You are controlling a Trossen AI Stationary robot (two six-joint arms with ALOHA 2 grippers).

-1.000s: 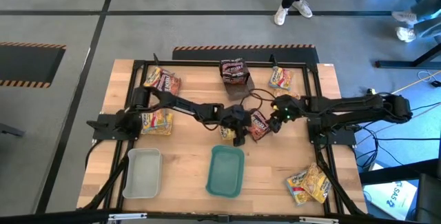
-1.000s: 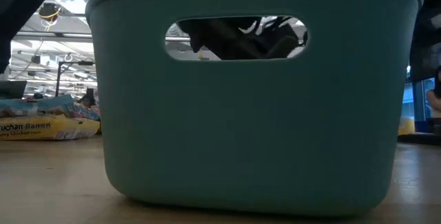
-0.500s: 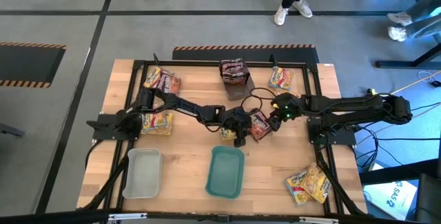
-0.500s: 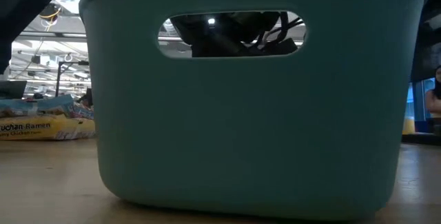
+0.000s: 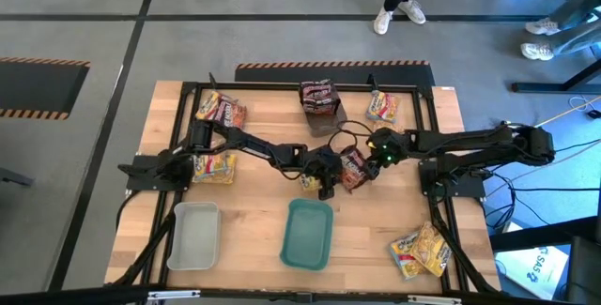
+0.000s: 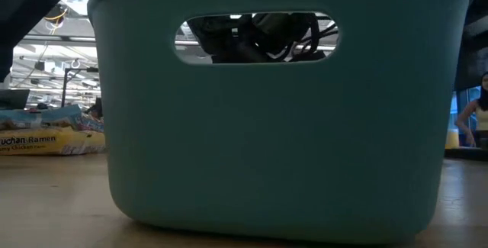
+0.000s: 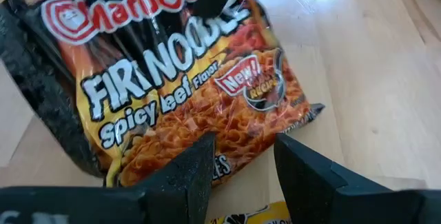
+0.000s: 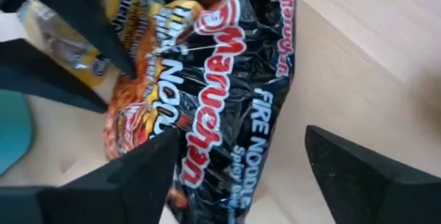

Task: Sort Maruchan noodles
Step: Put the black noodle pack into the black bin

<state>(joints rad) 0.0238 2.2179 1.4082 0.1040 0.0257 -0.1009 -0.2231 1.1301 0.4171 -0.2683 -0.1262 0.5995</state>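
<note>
Near the middle of the table (image 5: 254,202) lies a dark packet (image 5: 353,170) of spicy beef noodles. Both arms meet over it. The right gripper (image 5: 369,161) is at the packet's right end, and in the right wrist view its two fingers (image 8: 138,176) stand wide apart, one on each side of the dark packet (image 8: 227,107), not pinching it. The left gripper (image 5: 325,179) is at the packet's left end. In the left wrist view its fingers (image 7: 186,172) are partly apart with the bottom edge of the dark packet (image 7: 179,86) at the gap between them; I cannot tell if they grip it.

A yellow packet (image 5: 309,182) lies just left of the dark one, partly under the left gripper. In the right wrist view it (image 8: 83,38) touches the dark packet.

The teal bin (image 5: 309,233) sits just in front of the two grippers, and a grey bin (image 5: 193,236) sits to its left. In the low view the teal bin (image 6: 274,126) fills almost everything, so the packet is hidden there. A black loop of cable (image 5: 346,136) lies behind the packet.

More noodle packets lie well apart: a dark pile (image 5: 318,97) at the back, a yellow one (image 5: 382,107) at the back right, some (image 5: 221,110) at the back left, one (image 5: 214,166) on the left, and yellow ones (image 5: 422,251) at the front right.

The dark packet lies flat, printed side up. Its long side runs slanted across the table
</note>
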